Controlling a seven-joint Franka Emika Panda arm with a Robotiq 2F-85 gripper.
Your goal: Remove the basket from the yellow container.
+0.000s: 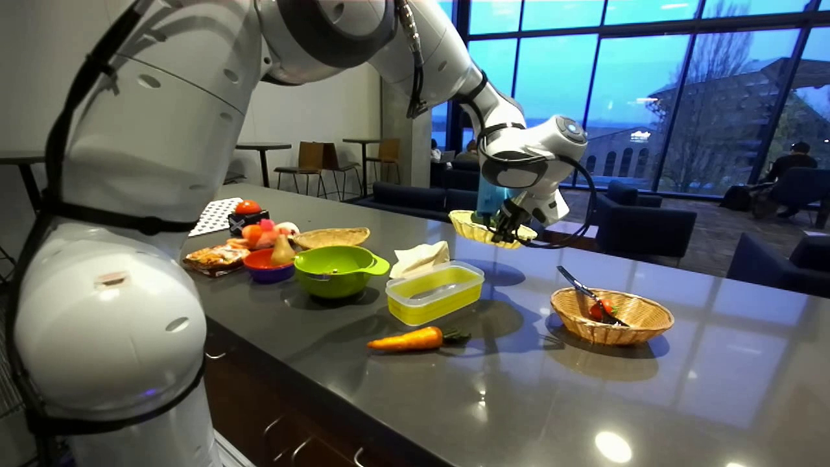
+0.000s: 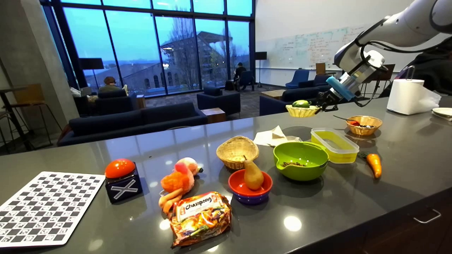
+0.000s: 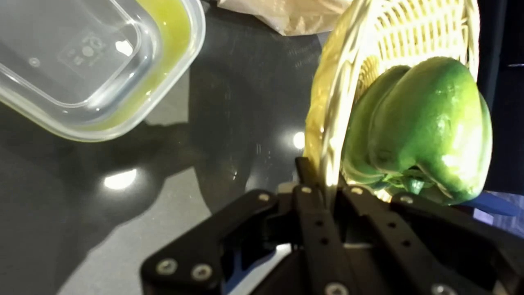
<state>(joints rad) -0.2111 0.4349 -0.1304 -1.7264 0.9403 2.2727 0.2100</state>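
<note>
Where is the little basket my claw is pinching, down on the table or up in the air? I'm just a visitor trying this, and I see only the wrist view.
Observer: In an exterior view, the basket hangs up in the air, above the table.
Visitor: What's out there, past the edge of my picture?
Observer: A carrot lies beside the yellow tub.
Visitor: Anything round nearby?
Observer: Yes, a green bowl stands next to the tub in both exterior views.
</note>
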